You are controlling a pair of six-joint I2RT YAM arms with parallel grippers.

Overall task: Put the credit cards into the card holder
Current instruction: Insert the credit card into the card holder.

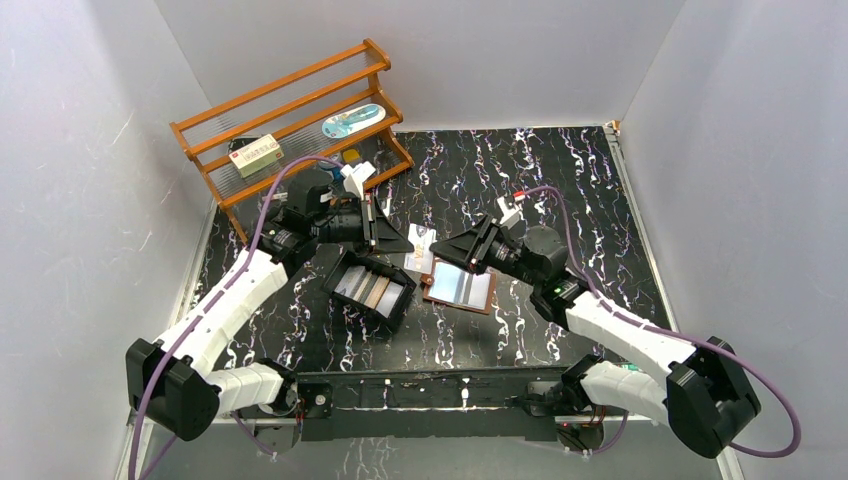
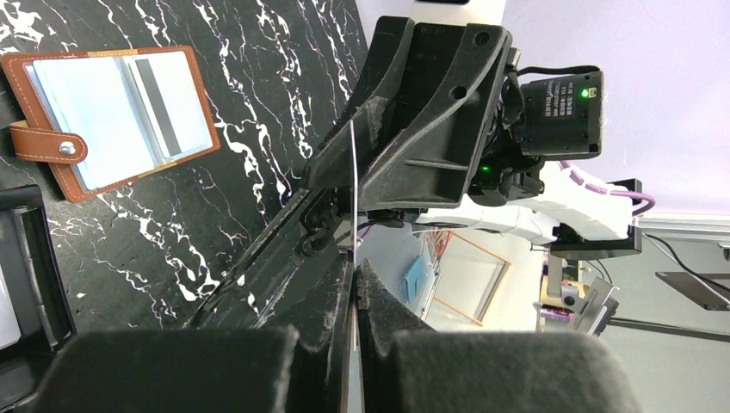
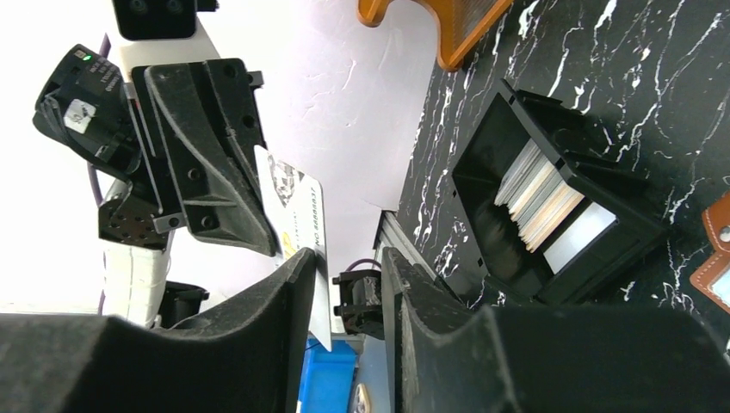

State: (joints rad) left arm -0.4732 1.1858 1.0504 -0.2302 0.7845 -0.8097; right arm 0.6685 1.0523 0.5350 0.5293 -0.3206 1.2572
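Observation:
A white credit card (image 1: 420, 248) hangs in the air between my two grippers. My left gripper (image 1: 400, 240) is shut on it, and the left wrist view shows the card (image 2: 353, 189) edge-on between the closed fingers (image 2: 355, 275). My right gripper (image 3: 349, 258) stands open around the card's (image 3: 297, 215) other end. The card lies against one finger, with a gap to the other finger. The brown card holder (image 1: 460, 285) lies open on the table below, one card tucked in its pale pockets (image 2: 112, 112). More credit cards (image 3: 538, 194) stand on edge in the black tray (image 1: 370, 290).
A wooden rack (image 1: 290, 110) stands at the back left with a small box (image 1: 257, 155) and a blue-and-white packet (image 1: 352, 120) on its shelves. White walls close in the black marbled table (image 1: 560, 180) on three sides.

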